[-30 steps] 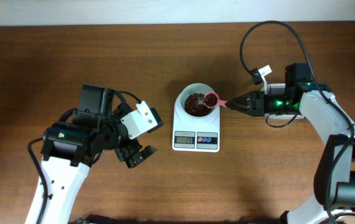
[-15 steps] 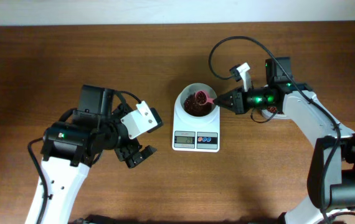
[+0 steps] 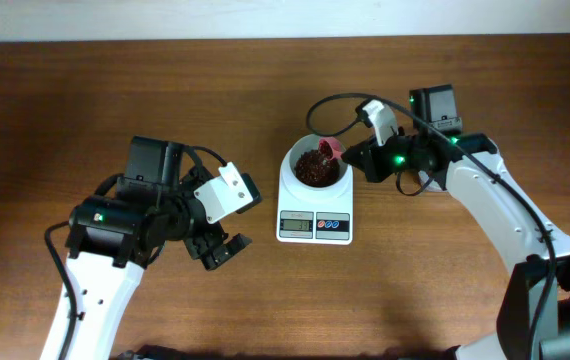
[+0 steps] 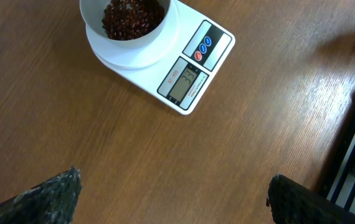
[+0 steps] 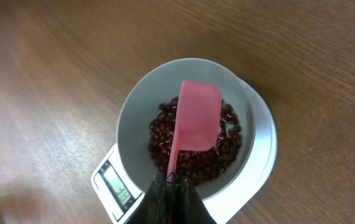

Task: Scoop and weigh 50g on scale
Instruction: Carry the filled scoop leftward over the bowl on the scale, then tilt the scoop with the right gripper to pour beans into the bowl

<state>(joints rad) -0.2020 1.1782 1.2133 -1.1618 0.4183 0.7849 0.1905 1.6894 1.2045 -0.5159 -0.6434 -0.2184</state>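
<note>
- Beans [image 5: 228, 142]: loose, light grains, likely to roll; best moved with the scoop [image 5: 197, 115], taken by its thin handle.
- Right gripper [image 5: 171, 186] clenched on that handle; left gripper [image 4: 174, 190] released, empty.

Scale [image 4: 149, 59] was white; display [image 4: 182, 79] grey; buttons [image 4: 202, 48] red and blue; bowl [image 5: 134, 106] white; beans [image 5: 227, 140] dark red-brown; scoop [image 5: 197, 121] plain pink; table [image 3: 65, 100] mid-brown, streaky wood grain; left arm [image 3: 90, 290] white with black wrist; right arm [image 3: 485, 195] white, green light lit.
</note>
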